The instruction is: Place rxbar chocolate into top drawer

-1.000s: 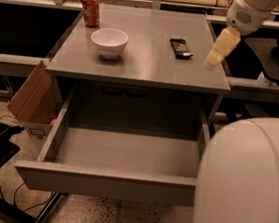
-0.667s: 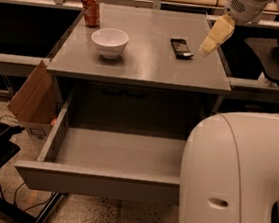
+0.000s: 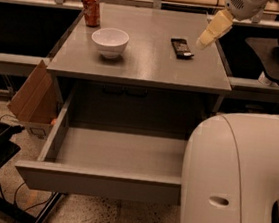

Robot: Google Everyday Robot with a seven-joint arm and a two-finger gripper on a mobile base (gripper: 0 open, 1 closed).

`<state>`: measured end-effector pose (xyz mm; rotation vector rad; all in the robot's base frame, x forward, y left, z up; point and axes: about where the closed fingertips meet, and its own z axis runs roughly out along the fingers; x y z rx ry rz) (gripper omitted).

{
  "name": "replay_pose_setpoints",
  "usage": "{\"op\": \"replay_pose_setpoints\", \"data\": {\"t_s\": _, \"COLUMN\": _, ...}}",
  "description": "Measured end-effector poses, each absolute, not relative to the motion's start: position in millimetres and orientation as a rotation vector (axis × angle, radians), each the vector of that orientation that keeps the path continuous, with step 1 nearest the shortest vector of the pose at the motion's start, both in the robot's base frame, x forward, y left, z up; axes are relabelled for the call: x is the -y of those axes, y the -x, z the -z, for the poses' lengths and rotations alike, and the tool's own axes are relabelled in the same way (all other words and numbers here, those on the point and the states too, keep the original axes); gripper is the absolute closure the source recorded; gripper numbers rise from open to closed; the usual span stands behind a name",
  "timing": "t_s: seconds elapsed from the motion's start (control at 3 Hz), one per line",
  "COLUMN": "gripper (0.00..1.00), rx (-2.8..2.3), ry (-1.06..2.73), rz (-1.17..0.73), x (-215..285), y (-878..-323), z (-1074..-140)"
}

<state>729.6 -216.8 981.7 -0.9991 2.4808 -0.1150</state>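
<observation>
Although the top drawer stands pulled open, the rxbar chocolate lies ungrasped on the bench. The gripper hovers just beside it; whether open or closed, I cannot tell. Grasping and placing are left.

Glossy white rounded shell, cream tapered gripper fingers above the table.

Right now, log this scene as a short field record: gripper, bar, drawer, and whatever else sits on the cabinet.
gripper: above the right rear of the cabinet top, just right of the bar, not holding it
rxbar chocolate: lying flat on the cabinet top, right rear
top drawer: pulled open, nothing seen in its visible part
white bowl: upright, left of centre
orange soda can: upright, back left corner
robot body: near right, hiding the drawer's right end
</observation>
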Motion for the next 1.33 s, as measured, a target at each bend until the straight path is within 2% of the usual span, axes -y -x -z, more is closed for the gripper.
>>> {"op": "replay_pose_setpoints", "data": {"t_s": 0.67, "gripper": 0.0, "rx": -2.51, "ry": 0.732, "rz": -0.167, "x": 156, "y": -778, "z": -935}}
{"op": "replay_pose_setpoints", "data": {"t_s": 1.0, "gripper": 0.0, "rx": -2.539, "ry": 0.537, "rz": -0.187, "x": 134, "y": -817, "z": -903}}
{"op": "replay_pose_setpoints", "data": {"t_s": 1.33, "gripper": 0.0, "rx": -2.546, "ry": 0.452, "rz": -0.084, "x": 135, "y": -841, "z": -888}}
